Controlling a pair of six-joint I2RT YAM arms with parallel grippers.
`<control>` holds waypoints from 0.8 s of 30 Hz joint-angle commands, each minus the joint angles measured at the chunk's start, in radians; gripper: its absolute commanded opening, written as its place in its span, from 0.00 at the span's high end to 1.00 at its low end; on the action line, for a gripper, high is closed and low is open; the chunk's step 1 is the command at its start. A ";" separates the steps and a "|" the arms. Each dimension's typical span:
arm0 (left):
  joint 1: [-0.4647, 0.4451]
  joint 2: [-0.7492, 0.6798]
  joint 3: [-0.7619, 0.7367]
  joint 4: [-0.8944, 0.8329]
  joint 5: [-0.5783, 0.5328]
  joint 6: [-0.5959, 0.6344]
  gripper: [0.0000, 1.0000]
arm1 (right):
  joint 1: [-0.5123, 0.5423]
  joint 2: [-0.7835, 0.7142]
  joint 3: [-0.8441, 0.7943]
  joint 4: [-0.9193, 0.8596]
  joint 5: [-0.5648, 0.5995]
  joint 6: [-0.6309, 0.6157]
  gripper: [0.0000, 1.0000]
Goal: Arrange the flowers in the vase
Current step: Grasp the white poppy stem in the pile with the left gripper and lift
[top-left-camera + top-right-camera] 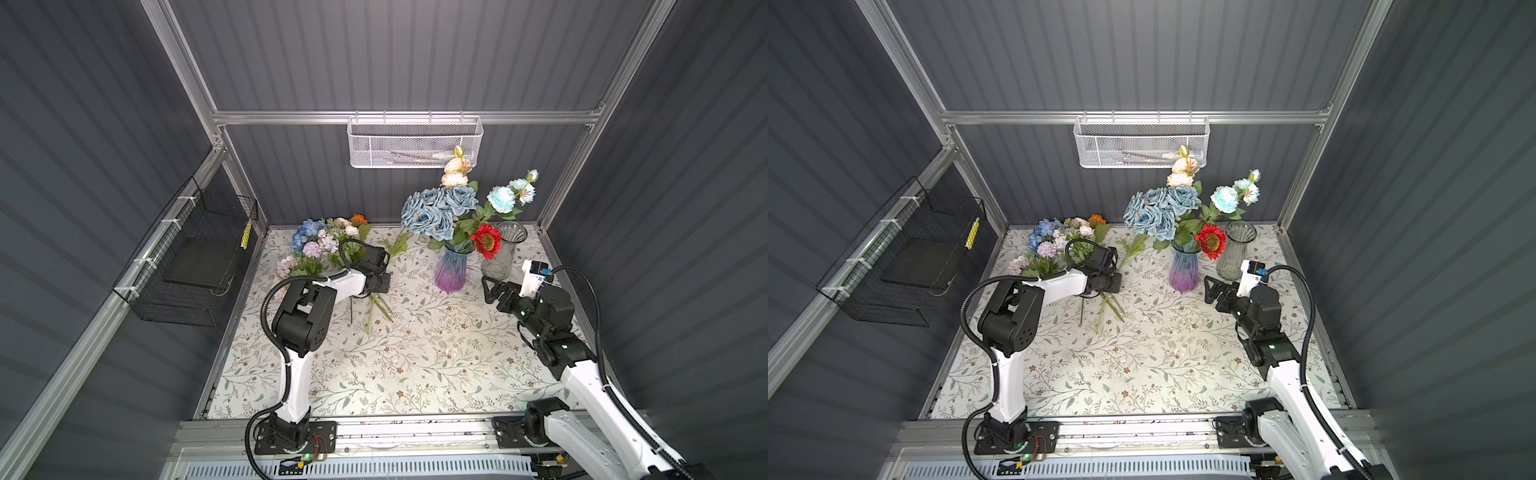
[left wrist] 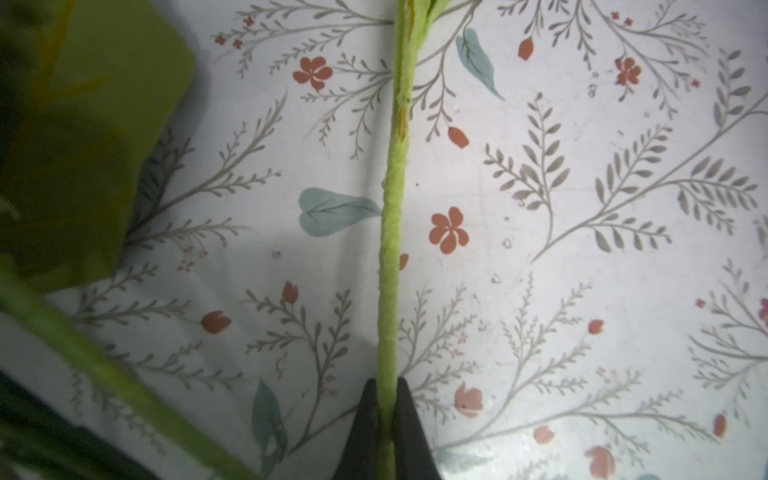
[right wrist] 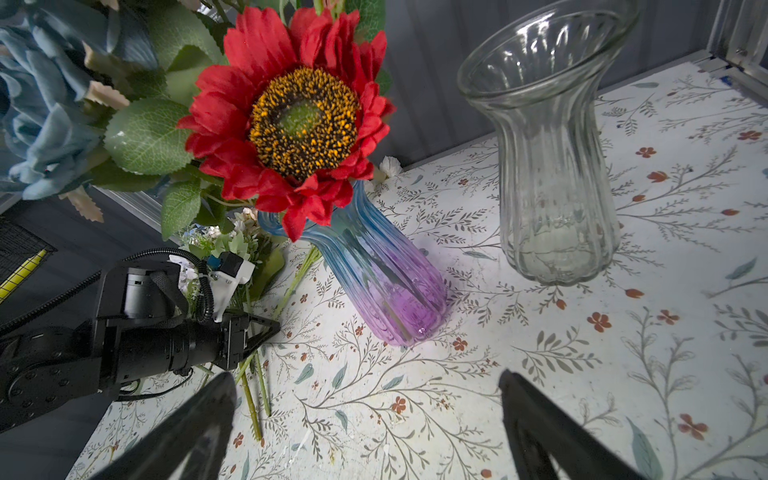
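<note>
Left jaws clamp a fuzzy pale-green flower stem [image 2: 390, 249]; right jaws gape empty.

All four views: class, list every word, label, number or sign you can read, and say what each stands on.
No text can be read in any view.
Yellow strip in the black wire basket: dark marks, too small to read.
Tablecloth: printed leaves and flowers only, no words.
</note>
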 commanded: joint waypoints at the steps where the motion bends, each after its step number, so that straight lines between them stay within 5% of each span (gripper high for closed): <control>1: -0.004 -0.089 -0.044 0.045 0.068 -0.077 1.00 | 0.009 -0.024 0.026 0.015 -0.001 0.020 0.01; 14: -0.004 -0.422 -0.388 0.318 0.160 -0.488 1.00 | 0.020 -0.040 0.054 0.044 0.003 0.056 0.01; 24: -0.006 -0.724 -0.649 0.442 -0.039 -0.734 1.00 | 0.037 -0.033 0.070 0.083 -0.011 0.082 0.01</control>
